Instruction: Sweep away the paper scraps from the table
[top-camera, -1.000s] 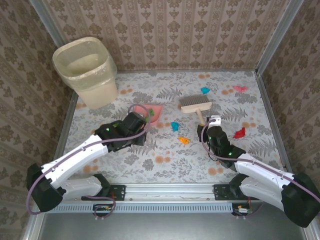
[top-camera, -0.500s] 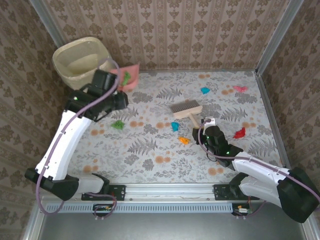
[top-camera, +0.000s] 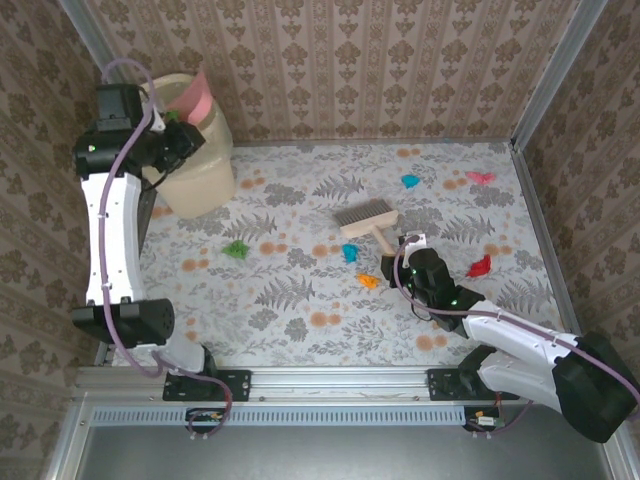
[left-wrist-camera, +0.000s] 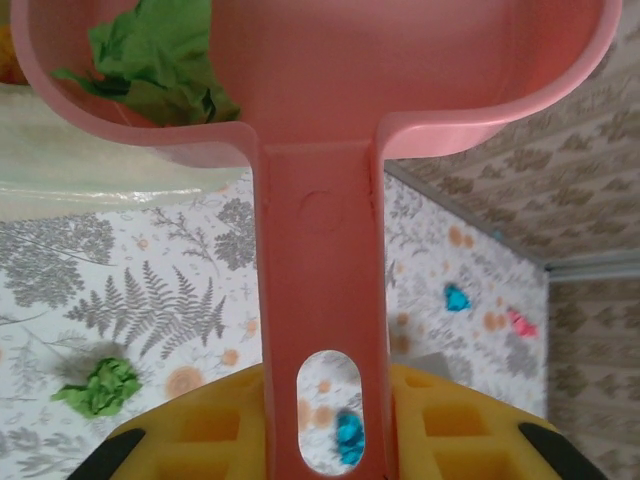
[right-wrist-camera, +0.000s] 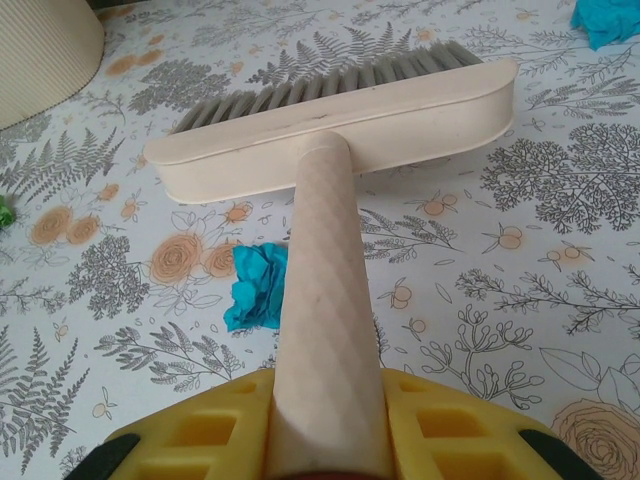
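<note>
My left gripper (top-camera: 170, 142) (left-wrist-camera: 320, 425) is shut on the handle of the pink dustpan (top-camera: 198, 95) (left-wrist-camera: 320, 200), held high and tilted over the bin (top-camera: 205, 165). A green paper scrap (left-wrist-camera: 160, 60) lies in the pan. My right gripper (top-camera: 392, 262) (right-wrist-camera: 325, 440) is shut on the handle of the cream brush (top-camera: 365, 218) (right-wrist-camera: 340, 125), whose bristles rest on the table (top-camera: 300, 330). Loose paper scraps lie on the cloth: green (top-camera: 236, 249) (left-wrist-camera: 100, 385), blue (top-camera: 350, 252) (right-wrist-camera: 258, 287) beside the brush handle, orange (top-camera: 369, 281), blue (top-camera: 410, 181), pink (top-camera: 481, 177) and red (top-camera: 480, 266).
The cream bin stands in the table's far left corner, against the patterned walls. Metal frame rails (top-camera: 540, 230) border the table on the right and left. Both arm bases sit at the near edge.
My left arm has lifted the dustpan from the table's middle up over the bin. A green scrap now shows on the cloth where the arm was. The brush has shifted slightly left.
</note>
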